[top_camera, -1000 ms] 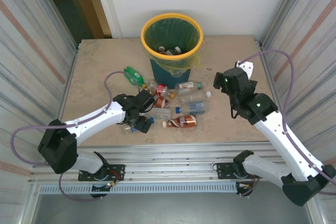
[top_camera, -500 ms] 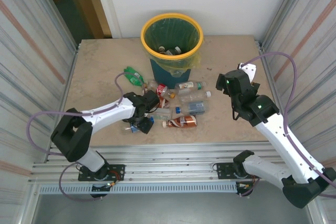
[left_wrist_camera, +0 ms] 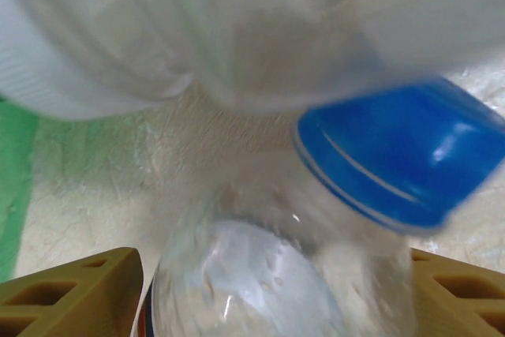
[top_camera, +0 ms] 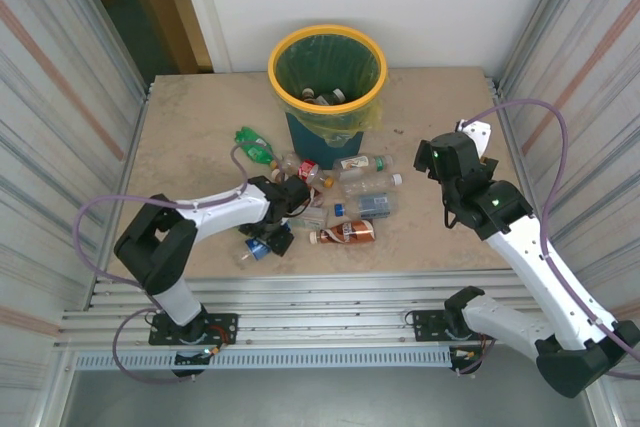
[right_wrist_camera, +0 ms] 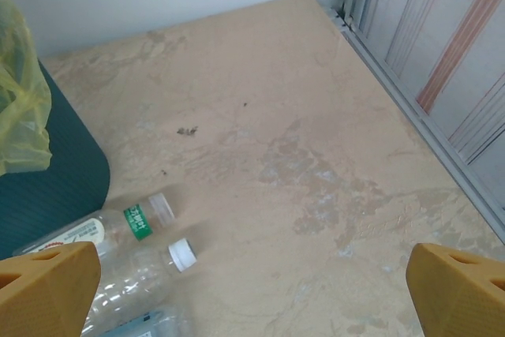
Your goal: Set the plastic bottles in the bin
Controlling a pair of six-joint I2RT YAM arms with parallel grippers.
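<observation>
On the far left of the heap a green bottle [top_camera: 255, 145] lies on its side on the table [top_camera: 190, 127], a little apart from the rest. My left gripper [top_camera: 287, 197] is low in the near left part of the heap. In its wrist view my two fingers [left_wrist_camera: 75, 290] stand on either side of a clear bottle [left_wrist_camera: 260, 274], close against its sides; I cannot tell whether I am pressing it or only straddling it. A blue cap [left_wrist_camera: 402, 155] lies just beyond that bottle.

The other bottles [top_camera: 360, 187] lie scattered in front of the bin [top_camera: 275, 67], among them a brown bottle [top_camera: 345, 232] at the near edge. The bin stands upright at the back middle of the table, with a few bottles already inside.

My right gripper [top_camera: 447, 155] hangs over bare table to the right of the heap, well apart from it, fingers spread wide and holding nothing. Its wrist view shows the bin's dark wall [right_wrist_camera: 47, 171] and three clear bottles [right_wrist_camera: 118, 222] at the left.
</observation>
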